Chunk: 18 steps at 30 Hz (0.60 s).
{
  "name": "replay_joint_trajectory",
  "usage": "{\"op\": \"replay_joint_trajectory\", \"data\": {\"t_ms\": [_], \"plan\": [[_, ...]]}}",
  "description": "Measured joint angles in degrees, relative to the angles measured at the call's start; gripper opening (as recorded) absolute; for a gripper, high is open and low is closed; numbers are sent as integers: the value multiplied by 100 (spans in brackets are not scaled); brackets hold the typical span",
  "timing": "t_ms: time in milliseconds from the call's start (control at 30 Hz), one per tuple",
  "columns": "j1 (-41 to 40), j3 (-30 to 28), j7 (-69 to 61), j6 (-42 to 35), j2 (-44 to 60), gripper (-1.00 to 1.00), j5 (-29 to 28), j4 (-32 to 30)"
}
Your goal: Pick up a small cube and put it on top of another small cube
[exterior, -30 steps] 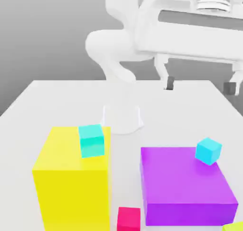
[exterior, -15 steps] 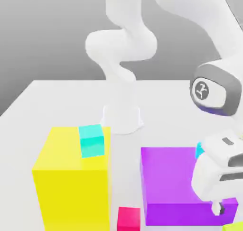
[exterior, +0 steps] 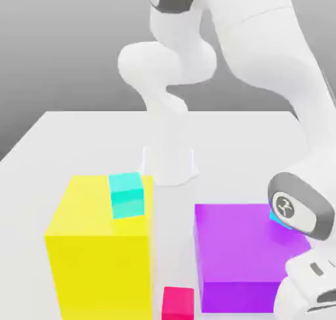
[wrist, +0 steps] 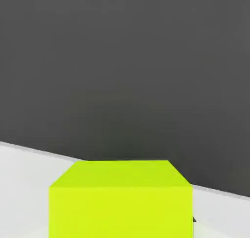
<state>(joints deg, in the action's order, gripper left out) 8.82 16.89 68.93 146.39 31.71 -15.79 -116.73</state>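
You have the tool (exterior: 314, 287) at the exterior view's lower right, clenched, apparently on the lime cube (wrist: 120, 212), seen close in the hand view. Risks: an off-centre grip could let it slip; a low carry could strike the purple block (exterior: 246, 243).

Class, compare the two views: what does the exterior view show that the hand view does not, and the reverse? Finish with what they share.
Exterior view: turquoise cube on yellow block, purple block, red cube, robot arm partly hiding a blue cube.
Hand view: lime cube, up close.
Both: a pale surface, apparently the tabletop.
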Motion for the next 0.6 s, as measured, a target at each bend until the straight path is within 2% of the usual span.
{"op": "replay_joint_trajectory", "data": {"t_ms": [333,533,600], "plan": [[-174,702,-1634,-584,-1849,-100,234,-1397],[-57,999,-3193,-745,-3129,-100,1064,-2343],[114,934,-3784,-801,-3576,-100,1435,-2658]]}}
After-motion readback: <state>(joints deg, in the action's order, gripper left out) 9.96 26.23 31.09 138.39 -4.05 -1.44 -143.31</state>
